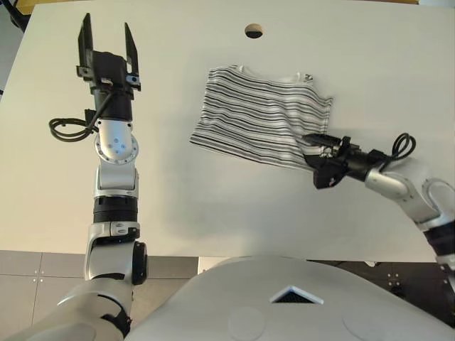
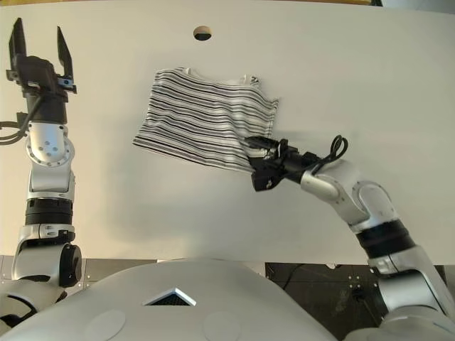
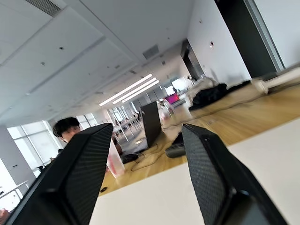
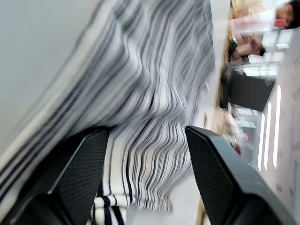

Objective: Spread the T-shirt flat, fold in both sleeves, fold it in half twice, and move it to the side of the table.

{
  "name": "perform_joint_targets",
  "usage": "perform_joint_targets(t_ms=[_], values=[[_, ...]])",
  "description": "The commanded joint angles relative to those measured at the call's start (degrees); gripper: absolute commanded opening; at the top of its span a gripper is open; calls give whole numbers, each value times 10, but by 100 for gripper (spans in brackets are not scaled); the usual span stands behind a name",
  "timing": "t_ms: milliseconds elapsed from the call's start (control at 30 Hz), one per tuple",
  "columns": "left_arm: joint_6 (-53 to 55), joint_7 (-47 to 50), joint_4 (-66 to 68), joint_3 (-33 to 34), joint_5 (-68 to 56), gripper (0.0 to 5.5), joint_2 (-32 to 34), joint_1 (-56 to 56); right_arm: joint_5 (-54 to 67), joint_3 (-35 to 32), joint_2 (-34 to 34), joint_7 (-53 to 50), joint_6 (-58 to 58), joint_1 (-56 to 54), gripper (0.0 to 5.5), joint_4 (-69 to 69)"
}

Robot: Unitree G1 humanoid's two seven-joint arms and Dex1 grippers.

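T-shirt (image 1: 256,114): we saw it, striped and partly folded, lying right of centre on the white bench (image 1: 213,206).
right tool (image 1: 313,145): we found its fingers spread at the shirt's near right corner, fabric between them.
left tool (image 1: 107,28): we saw it gaping, over the bench's left side, well apart from the shirt.

Round hole (image 1: 253,30) at far edge; ceiling light strips (image 3: 131,89) in bkgd.

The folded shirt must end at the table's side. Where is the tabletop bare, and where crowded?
Bare: the strip of table between the T-shirt and the near edge; the stretch between the left gripper and the shirt; the far right corner past the shirt. Crowded: the shirt's near right corner, where the open right gripper straddles its edge.
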Motion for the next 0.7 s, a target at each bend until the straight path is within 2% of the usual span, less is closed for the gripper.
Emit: perform_joint_targets(t_ms=[33,167,267,400,500,567,633,700], values=[[28,-10,-60,35,-13,273,7,60,-15,136,44,97,-33,66,299,-83],[36,-21,-49,47,-19,273,11,52,-117,232,215,68,-19,-42,299,34],[30,-27,-2,49,-25,273,9,28,-144,238,280,18,2,-81,299,66],[15,-37,27,45,-33,273,1,18,-90,202,238,25,-6,-47,299,-31],[2,-55,17,27,-33,273,-8,20,8,154,165,68,-9,-7,299,-153],[0,-64,8,20,-36,273,-13,20,71,108,143,83,6,-13,299,-200],[0,-70,-3,17,-40,273,-19,21,99,62,141,82,22,-49,299,-190],[1,-72,-9,13,-39,273,-25,22,90,30,162,57,35,-121,299,-97]])
